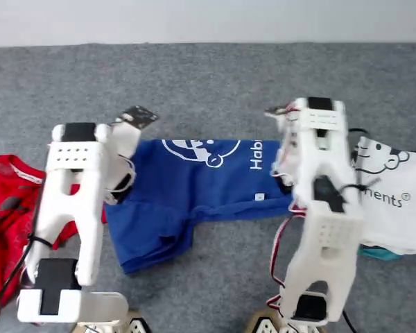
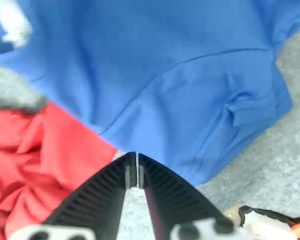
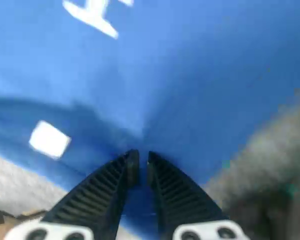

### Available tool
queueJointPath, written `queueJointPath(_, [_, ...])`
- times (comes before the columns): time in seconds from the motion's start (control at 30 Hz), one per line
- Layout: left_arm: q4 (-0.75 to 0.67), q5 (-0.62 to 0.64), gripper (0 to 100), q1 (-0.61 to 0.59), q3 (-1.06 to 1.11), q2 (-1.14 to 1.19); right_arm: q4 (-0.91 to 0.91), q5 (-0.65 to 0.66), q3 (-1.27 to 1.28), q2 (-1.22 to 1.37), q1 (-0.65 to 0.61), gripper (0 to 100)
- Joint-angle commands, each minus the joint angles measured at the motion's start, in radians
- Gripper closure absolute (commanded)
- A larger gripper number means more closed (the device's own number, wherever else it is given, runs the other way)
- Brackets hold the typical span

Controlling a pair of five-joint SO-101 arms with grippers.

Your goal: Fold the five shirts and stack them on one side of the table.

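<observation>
A blue shirt (image 1: 194, 187) with white print lies partly folded in the middle of the grey table (image 1: 215, 76). My left gripper (image 1: 121, 186) is at its left edge, next to a crumpled red shirt (image 1: 7, 201). In the left wrist view that gripper (image 2: 136, 162) is shut, its tips right at the blue shirt's (image 2: 180, 80) hem beside the red shirt (image 2: 35, 155); I cannot tell whether it pinches fabric. My right gripper (image 1: 286, 182) is at the shirt's right end. It (image 3: 140, 157) is nearly shut over the blue shirt (image 3: 200, 75), with a small gap between the tips.
A white shirt (image 1: 395, 201) with dark print lies at the right edge, over something teal (image 1: 381, 253). Both arm bases stand along the near edge. Bare grey table stretches behind the shirts and in front of the blue one.
</observation>
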Motion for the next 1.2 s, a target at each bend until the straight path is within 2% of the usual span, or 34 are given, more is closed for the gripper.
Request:
queueJointPath(0.0, [0.051, 0.003, 98, -0.035, -0.091, -0.048, 0.044, 0.110, 0.078, -0.173, 0.038, 95.5])
queueJointPath(0.17, [0.086, 0.003, 98, -0.060, -0.171, -0.048, -0.024, 0.137, 0.054, -0.222, 0.016, 95.4])
queueJointPath(0.4, [0.086, 0.003, 98, -0.117, -0.209, -0.048, -0.400, 0.044, 0.000, -0.110, -0.008, 95.4])
queueJointPath(0.6, [0.086, 0.003, 98, -0.143, -0.209, -0.048, -0.664, 0.054, -0.009, 0.073, -0.007, 95.4])
queueJointPath(0.7, [0.086, 0.003, 98, -0.141, -0.209, -0.048, -0.730, 0.115, -0.083, 0.166, -0.002, 95.4])
queueJointPath(0.8, [0.086, 0.003, 98, -0.138, -0.209, -0.048, -0.704, 0.146, -0.239, 0.222, -0.021, 95.7])
queueJointPath(0.93, [0.086, 0.003, 98, -0.137, -0.209, -0.048, -0.562, 0.146, -0.448, 0.248, -0.051, 95.8])
queueJointPath(1.17, [0.086, 0.003, 98, -0.138, -0.209, -0.048, -0.189, 0.146, -0.595, 0.255, -0.056, 95.8])
